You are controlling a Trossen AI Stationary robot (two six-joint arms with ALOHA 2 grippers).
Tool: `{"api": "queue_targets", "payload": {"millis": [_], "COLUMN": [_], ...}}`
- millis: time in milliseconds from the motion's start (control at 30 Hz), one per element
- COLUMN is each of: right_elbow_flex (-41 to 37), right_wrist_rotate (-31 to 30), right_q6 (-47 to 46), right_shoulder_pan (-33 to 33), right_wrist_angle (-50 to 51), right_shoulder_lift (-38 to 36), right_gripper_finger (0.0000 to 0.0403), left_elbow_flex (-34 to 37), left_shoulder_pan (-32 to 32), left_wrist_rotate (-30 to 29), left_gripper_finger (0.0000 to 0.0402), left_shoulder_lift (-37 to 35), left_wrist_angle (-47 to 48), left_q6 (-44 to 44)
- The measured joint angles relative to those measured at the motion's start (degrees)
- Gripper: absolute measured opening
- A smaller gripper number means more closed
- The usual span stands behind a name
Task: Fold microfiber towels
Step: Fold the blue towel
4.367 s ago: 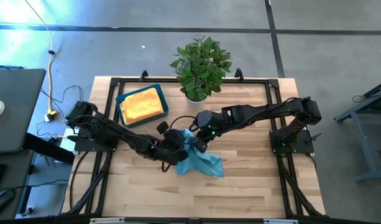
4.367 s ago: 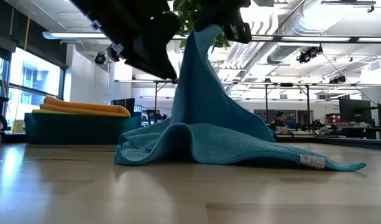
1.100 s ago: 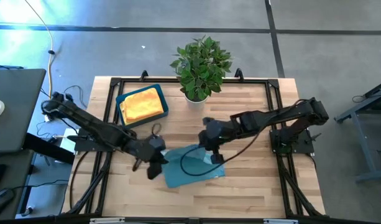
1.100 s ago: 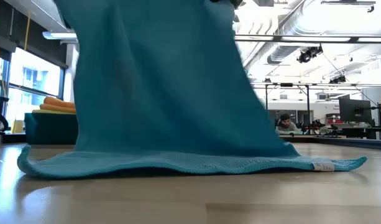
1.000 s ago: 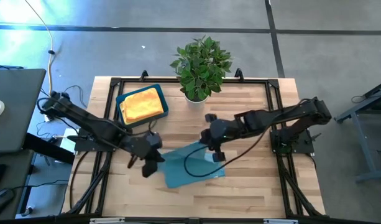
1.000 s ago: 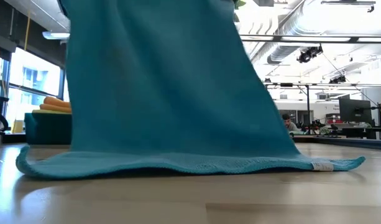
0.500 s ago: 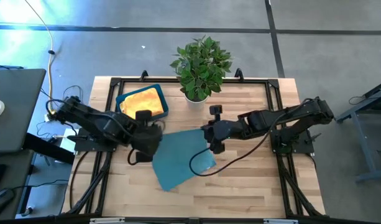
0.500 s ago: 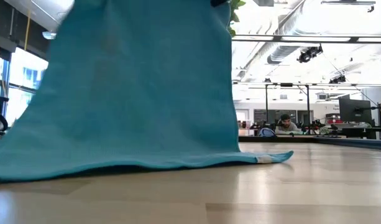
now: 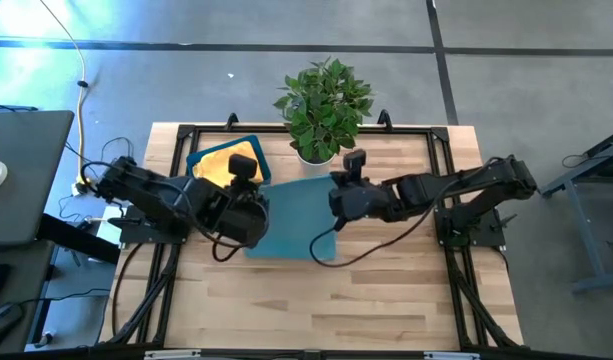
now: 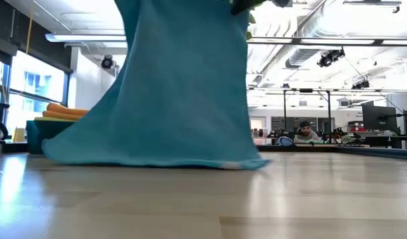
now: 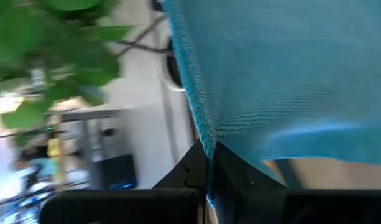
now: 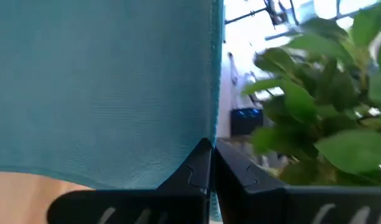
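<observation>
A teal-blue microfiber towel (image 9: 296, 218) hangs spread as a flat sheet between my two grippers; its lower edge (image 10: 157, 162) trails on the wooden table. My left gripper (image 9: 267, 193) is shut on the towel's upper left corner, and my right gripper (image 9: 334, 193) is shut on its upper right corner. In the low view the towel (image 10: 183, 86) fills the middle and both corners rise out of the top of the picture. Yellow and orange towels (image 9: 221, 160) lie in the blue tray (image 9: 256, 150) at the far left. My left gripper pinches the towel's side edge at its upper corner (image 11: 206, 146) between the two shut fingers (image 11: 193, 165). The cloth hangs down from there, drawn fairly flat toward the other gripper. My right gripper pinches the opposite upper corner (image 12: 213, 138) between its shut fingers (image 12: 199, 163). The towel hangs below the hold, its lower edge on the table.
A potted plant (image 9: 324, 100) stands at the far middle of the table, just behind the lifted towel and close to both grippers. The tray sits right beside my left arm. Bare wood (image 9: 386, 290) lies toward the near edge.
Both grippers have risen and gone toward the table's far edge, the right staying shut on its towel corner and the left closing on the other. The towel has been drawn after them: its lower edge has slid along the table toward the far side, and the sheet now hangs steeper and narrower.
</observation>
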State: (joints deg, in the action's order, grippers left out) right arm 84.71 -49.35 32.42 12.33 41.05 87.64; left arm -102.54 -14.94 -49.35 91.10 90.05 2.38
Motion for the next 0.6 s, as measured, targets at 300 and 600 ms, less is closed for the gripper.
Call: {"api": "queue_targets", "payload": {"millis": [300,600], "right_elbow_flex": [0.0,0.1], "right_wrist_rotate": [-12.3,-15.1], "right_q6": [13.9,16.7], "right_shoulder_pan": [-2.5,-1.4], "right_wrist_angle": [-7.2,-16.5], "right_shoulder_lift": [-1.0,-4.6], "right_gripper_finger": [0.0000,0.0000], "left_elbow_flex": [0.0,-3.1], "left_shoulder_pan": [4.0,3.2], "left_wrist_rotate": [-21.5,-11.4], "left_gripper_finger": [0.0000,0.0000], "left_shoulder_lift": [-0.2,-0.2], "left_wrist_angle": [-0.1,-0.7], "left_q6": [7.9,-1.6]}}
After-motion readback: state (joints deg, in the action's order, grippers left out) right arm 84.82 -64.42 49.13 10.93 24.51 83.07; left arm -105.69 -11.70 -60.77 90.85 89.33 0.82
